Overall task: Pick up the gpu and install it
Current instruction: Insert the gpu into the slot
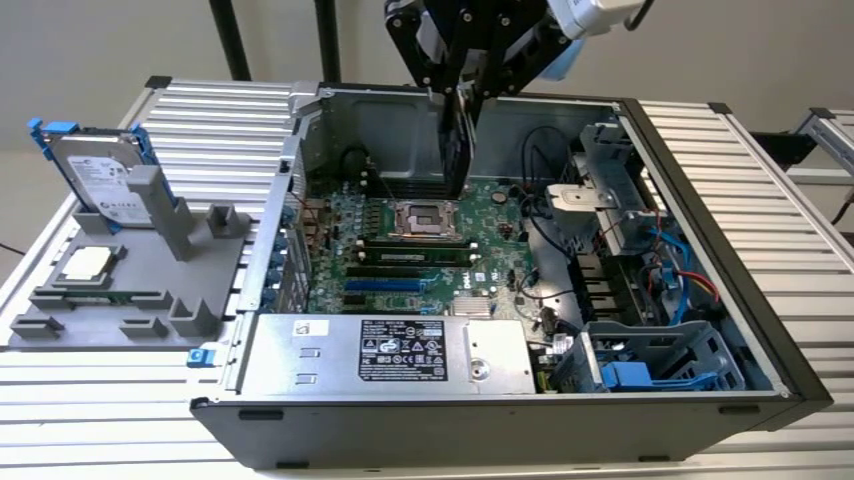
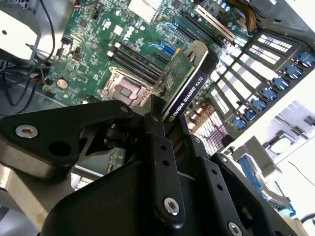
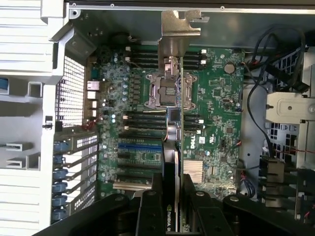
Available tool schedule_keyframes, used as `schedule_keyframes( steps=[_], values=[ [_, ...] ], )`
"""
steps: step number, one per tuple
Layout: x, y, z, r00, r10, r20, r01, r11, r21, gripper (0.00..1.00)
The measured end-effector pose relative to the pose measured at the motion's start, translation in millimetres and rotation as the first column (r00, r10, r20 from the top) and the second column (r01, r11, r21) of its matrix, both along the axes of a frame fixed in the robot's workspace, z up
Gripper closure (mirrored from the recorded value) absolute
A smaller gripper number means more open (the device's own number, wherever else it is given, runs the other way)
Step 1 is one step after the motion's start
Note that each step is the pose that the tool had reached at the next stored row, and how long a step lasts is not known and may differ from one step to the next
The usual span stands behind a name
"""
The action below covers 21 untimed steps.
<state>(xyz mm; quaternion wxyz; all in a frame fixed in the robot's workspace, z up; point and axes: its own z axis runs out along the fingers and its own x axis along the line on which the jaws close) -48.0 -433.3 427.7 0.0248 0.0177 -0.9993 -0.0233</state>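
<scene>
- Grey plastic rack (image 1: pixel 127 310) on the exterior view's left carries a hard drive (image 1: pixel 96 178) in a blue frame, well apart from the work.
- Next comes the open computer case (image 1: pixel 467 430), with its green main board (image 1: pixel 334 260) lying bare inside.
- Above the board's middle hangs the gripper (image 1: pixel 463 95), clenched on the graphics card (image 1: pixel 457 150). The card is held on edge and looks clear of the slots below. In the first wrist view its silver bracket (image 3: pixel 179 29) lies far from the fingers (image 3: pixel 147 211).
- I judge the card light and stiff but delicate. Its smooth faces may slip, so pinching both faces near one long edge suits it.
- Rightmost sit cables (image 1: pixel 554 230) and drive bays (image 1: pixel 641 350).
</scene>
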Motion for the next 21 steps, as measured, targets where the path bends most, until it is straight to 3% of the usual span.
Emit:
schedule_keyframes(
  steps=[10, 21],
  values=[
    [0.0, 0.0, 0.0, 0.9981, 0.062, 0.0000, -0.062, 0.9981, -0.0001, 1.00],
    [0.0, 0.0, 0.0, 0.9916, 0.129, 0.0000, -0.129, 0.9916, 0.0000, 1.00]
  ],
)
